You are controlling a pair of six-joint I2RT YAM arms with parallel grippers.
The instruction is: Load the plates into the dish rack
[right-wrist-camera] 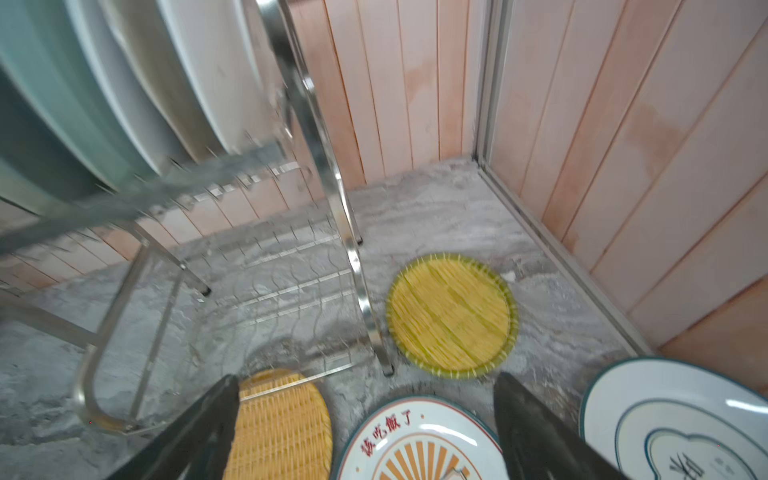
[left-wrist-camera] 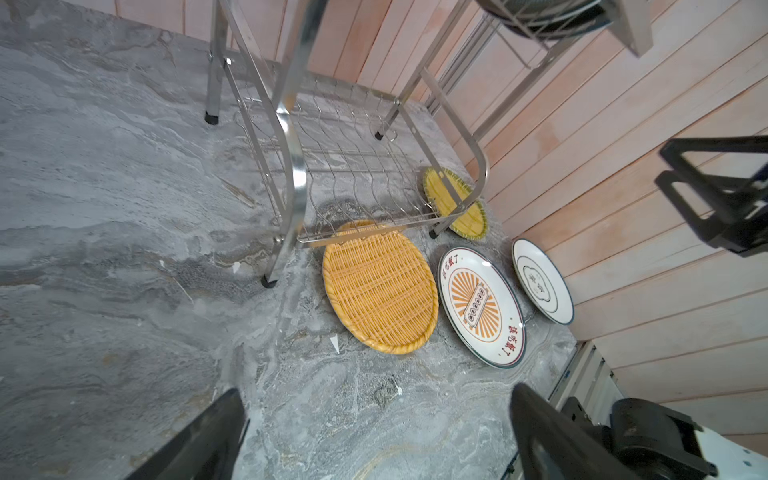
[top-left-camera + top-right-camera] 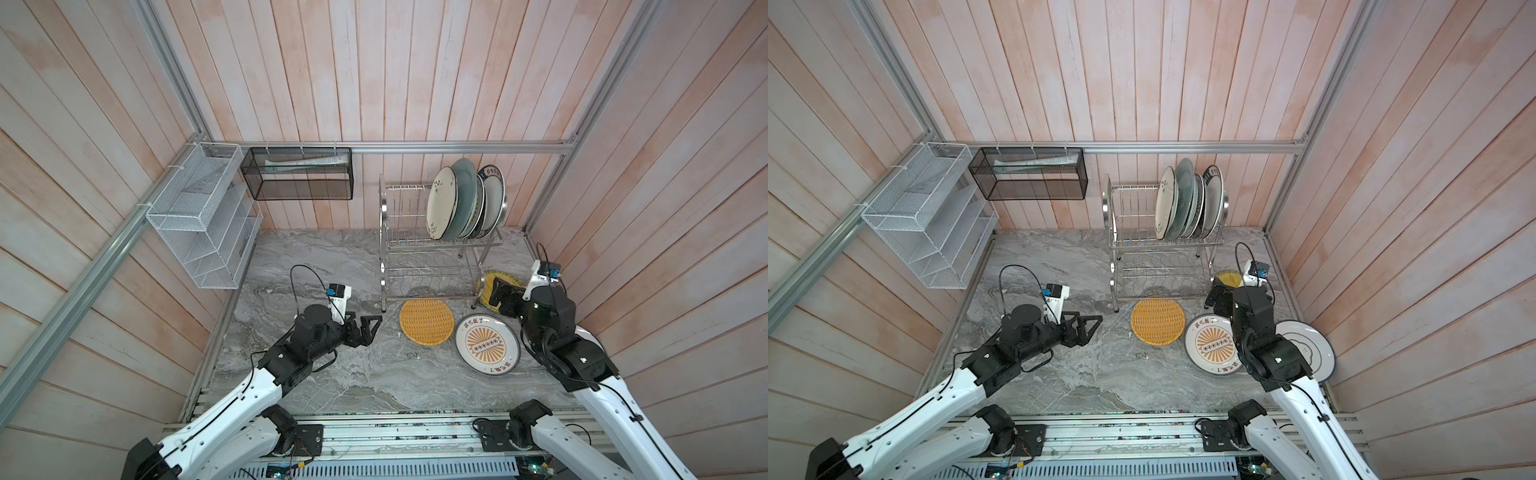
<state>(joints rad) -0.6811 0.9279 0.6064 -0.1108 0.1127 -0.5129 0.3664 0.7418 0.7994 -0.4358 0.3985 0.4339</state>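
Wrist views: both jaws wide apart, empty.

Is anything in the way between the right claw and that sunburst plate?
Nothing visible does. The right gripper hangs open in the air, and in the right wrist view the sunburst plate lies bare between its open jaws. The rack leg stands close by, beyond the plate, not over it.

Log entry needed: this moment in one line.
left end effector open | right end effector open | dish rack upper tier holds plates | four plates on countertop
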